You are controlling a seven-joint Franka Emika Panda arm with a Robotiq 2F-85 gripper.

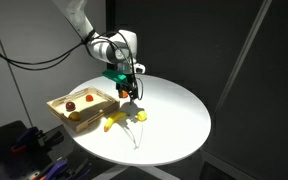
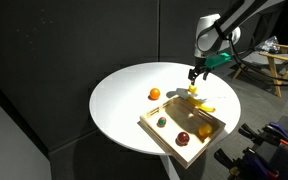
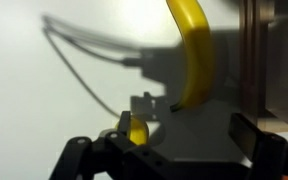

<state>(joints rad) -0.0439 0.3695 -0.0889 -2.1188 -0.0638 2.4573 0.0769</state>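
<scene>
Wooden tray (image 2: 164,145), 3 fruits (image 2: 182,137); banana (image 2: 202,104) beside

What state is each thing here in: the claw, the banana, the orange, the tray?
gripper: open, empty, hanging above the table.
wooden tray: open-topped, fruit inside.
banana: lying flat on the table, beside the tray.
orange: resting on the table, apart from the tray.
</scene>
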